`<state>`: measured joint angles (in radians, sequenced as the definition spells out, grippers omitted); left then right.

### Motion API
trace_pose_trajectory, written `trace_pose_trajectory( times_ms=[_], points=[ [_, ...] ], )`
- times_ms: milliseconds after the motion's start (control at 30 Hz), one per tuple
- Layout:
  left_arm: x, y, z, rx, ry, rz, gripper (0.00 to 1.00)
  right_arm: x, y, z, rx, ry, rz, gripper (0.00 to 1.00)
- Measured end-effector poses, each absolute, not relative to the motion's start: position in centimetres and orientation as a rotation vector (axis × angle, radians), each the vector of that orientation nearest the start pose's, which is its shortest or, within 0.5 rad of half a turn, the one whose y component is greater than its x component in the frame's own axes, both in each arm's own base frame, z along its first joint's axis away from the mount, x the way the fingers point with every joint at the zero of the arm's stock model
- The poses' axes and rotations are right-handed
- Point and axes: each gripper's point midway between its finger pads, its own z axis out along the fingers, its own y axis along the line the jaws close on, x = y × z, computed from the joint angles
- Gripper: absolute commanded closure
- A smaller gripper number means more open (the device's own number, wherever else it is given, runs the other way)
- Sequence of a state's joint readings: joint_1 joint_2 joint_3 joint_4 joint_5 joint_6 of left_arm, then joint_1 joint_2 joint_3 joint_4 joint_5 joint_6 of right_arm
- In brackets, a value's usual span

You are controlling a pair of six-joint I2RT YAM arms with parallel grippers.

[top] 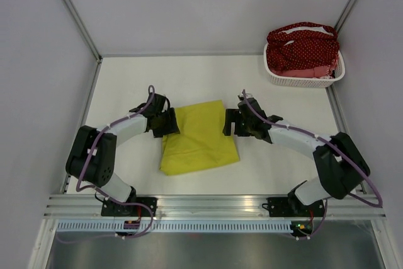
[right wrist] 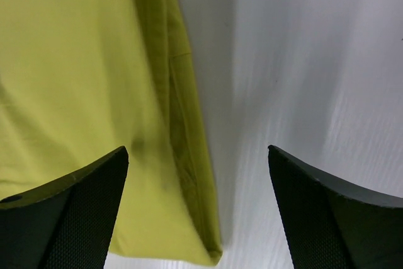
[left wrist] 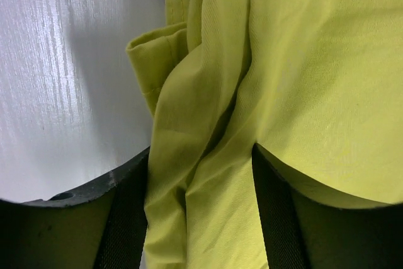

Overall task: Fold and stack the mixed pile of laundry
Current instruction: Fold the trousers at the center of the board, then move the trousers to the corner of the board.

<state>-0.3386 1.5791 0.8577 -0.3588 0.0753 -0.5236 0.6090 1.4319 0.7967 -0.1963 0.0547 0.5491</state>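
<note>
your left gripper (left wrist: 198, 218) has its jaws partway in, and a bunched fold of the yellow-green garment (top: 198, 137) fills the gap between them. the cloth touches both fingers (left wrist: 123, 225), but you cannot tell whether it is truly pinched or only crowded in there. your right gripper (right wrist: 195, 212) stands wide open with nothing in it. the garment's hemmed edge runs between its jaws, about midway between the two fingers, and bare table (right wrist: 302, 61) fills the rest of the gap.

the garment lies folded flat between the two sets of jaws, one side edge inside each. the rest of the laundry, with the dark red white-dotted cloth (top: 302, 48) on top, is heaped in the white basket (top: 296, 80), well beyond the right jaws.

watch the left side first. several layers look gathered between those jaws, so a lift could drag the whole fold open, or catch only some layers and let the others slide out. the two sides are also uneven: if you raise the left while the right holds nothing, the garment will likely skew and crease. on the right, the hem lies flat on the table, so closing too high may only nudge it aside instead of gripping it.
</note>
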Motion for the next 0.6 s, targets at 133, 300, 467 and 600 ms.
trace_pose_trajectory(
  times_ms=[133,300,467,600],
  points=[
    [30.1,-14.3,2.4,-0.227,2.685,-0.397,0.37,31.2,21.4,4.2,-0.009,2.515,0.432,0.10],
    [30.2,-14.0,2.4,-0.253,2.684,-0.419,0.39,35.3,21.6,3.2,0.054,2.515,0.428,0.11],
    [30.3,-12.9,2.2,-0.321,2.669,-0.451,0.41,39.0,20.6,3.3,0.109,2.474,0.400,0.12],
    [30.0,-11.6,2.3,-0.370,2.651,-0.446,0.44,39.8,20.7,3.0,0.105,2.474,0.400,0.12]
  ],
)
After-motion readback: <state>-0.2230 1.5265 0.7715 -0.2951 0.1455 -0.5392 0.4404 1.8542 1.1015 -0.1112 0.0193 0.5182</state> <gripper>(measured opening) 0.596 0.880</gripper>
